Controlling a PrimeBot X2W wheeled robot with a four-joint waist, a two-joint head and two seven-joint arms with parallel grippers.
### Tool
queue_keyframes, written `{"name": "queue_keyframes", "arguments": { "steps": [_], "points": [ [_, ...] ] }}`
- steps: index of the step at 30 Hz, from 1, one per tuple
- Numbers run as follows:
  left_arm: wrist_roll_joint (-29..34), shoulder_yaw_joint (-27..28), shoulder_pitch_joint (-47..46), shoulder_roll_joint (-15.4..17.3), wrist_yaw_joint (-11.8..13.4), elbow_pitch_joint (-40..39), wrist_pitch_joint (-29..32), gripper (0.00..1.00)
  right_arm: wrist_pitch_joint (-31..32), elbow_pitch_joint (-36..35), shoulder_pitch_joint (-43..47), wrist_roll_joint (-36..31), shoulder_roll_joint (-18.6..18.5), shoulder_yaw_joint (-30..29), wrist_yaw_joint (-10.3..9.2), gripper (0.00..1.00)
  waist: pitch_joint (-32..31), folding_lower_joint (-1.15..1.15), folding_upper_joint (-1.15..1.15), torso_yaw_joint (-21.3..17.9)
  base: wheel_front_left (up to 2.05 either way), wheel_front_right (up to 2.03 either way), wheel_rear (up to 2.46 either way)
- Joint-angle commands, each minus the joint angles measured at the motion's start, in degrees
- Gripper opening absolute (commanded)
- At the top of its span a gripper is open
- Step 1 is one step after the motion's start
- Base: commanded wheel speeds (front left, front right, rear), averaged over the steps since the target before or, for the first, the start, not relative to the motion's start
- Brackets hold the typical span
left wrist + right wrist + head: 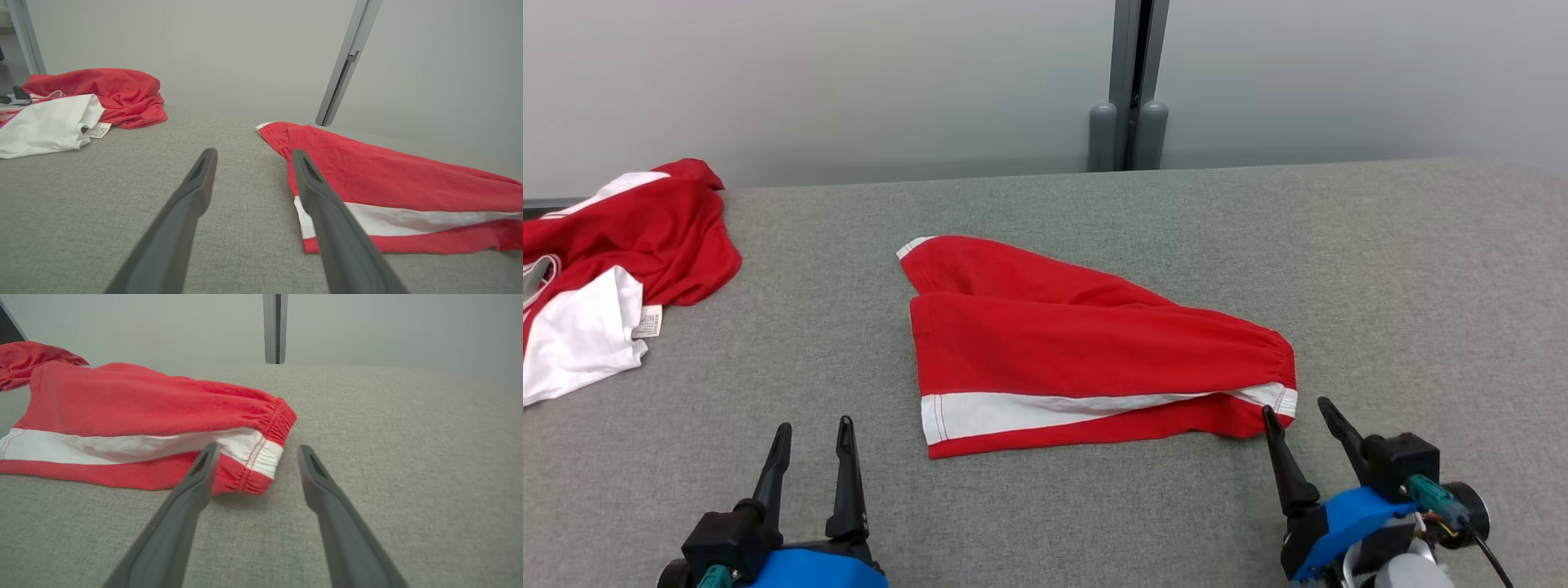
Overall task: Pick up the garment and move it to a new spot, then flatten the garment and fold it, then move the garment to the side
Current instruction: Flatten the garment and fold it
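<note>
The garment point(1086, 343) is a pair of red shorts with a white side stripe, lying folded in the middle of the grey table point(1405, 269). Its elastic waistband points right and its leg hems left. My left gripper point(814, 425) stands open at the lower left, short of the leg hem and apart from it. In the left wrist view the garment point(392, 183) lies just right of that open gripper point(253, 153). My right gripper point(1294, 407) is open at the lower right, its tips next to the waistband corner. The right wrist view has the garment point(135, 404) close before that gripper point(257, 447).
A second pile of red and white clothing point(613, 261) lies at the table's left edge, also as the pile point(77, 106) in the left wrist view. A grey wall with a vertical post point(1131, 90) stands behind the table.
</note>
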Motion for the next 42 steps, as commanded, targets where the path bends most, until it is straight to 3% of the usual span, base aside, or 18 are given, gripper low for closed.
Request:
{"name": "queue_keyframes", "arguments": {
  "steps": [1, 11, 17, 18, 20, 26, 28, 35, 42],
  "points": [
    [0.52, 0.23, -0.79, -0.07, -0.19, 0.01, -0.26, 1.0, 0.91, 0.91, -1.89, -0.99, -0.29, 0.05, -0.01, 1.0, 0.27, 0.0, 0.0, 0.13, 0.0, 0.0, 0.0],
    [1.06, 0.31, -1.78, -0.19, -0.55, 0.23, -0.26, 1.0, 7.86, 8.37, -8.02, -2.38, -0.25, -0.39, -0.01, 1.0, 2.0, 0.0, 0.0, 1.21, 0.0, 0.0, 0.0],
    [1.57, -0.21, -2.04, -0.24, -0.98, 0.84, -0.26, 1.0, 8.65, 9.33, -9.85, -0.3, -0.26, 1.45, -0.01, 1.0, 2.59, 0.0, 0.0, 1.77, 0.0, 0.0, 0.0],
    [1.72, -0.78, -2.23, -0.17, -1.26, 1.37, -0.26, 1.0, 8.35, 8.99, -9.95, -0.24, -0.25, 1.76, -0.01, 0.93, 2.69, 0.0, 0.0, 1.74, 0.0, 0.0, 0.0],
    [2.13, -2.18, -3.02, 0.17, -1.81, 2.6, -0.26, 1.0, 8.38, 8.42, -9.94, -0.18, -0.26, 2.04, -0.01, 0.53, 2.84, 0.0, 0.0, 1.68, 0.0, 0.0, 0.0],
    [1.83, -7.79, -7.18, 1.4, -3.16, 7.79, 3.63, 1.0, 8.96, 6.55, -9.68, -0.33, -0.27, 2.63, -0.01, 0.04, 3.42, 0.0, 0.0, 1.17, 0.0, 0.0, 0.0],
    [1.39, -9.2, -8.78, 1.83, -3.35, 9.93, 5.36, 1.0, 9.29, 5.94, -9.72, -0.4, -0.26, 2.95, -0.01, 0.0, 3.67, 0.0, 0.0, 0.82, 0.0, 0.0, 0.0],
    [-3.07, -12.48, -13.57, 1.85, -3.74, 16.8, 10.31, 1.0, 9.86, 5.02, -10.06, -1.08, -0.33, 3.34, -0.01, 0.0, 4.92, 0.0, 0.0, -0.21, 0.0, 0.0, 0.0],
    [-7.57, -17.39, -16.9, 2.75, -3.67, 19.17, 10.39, 1.0, 9.67, 4.82, -10.41, -1.02, -0.32, 3.81, -0.01, 0.0, 5.94, 0.0, 0.0, -0.95, 0.0, 0.0, 0.0]
  ]
}}
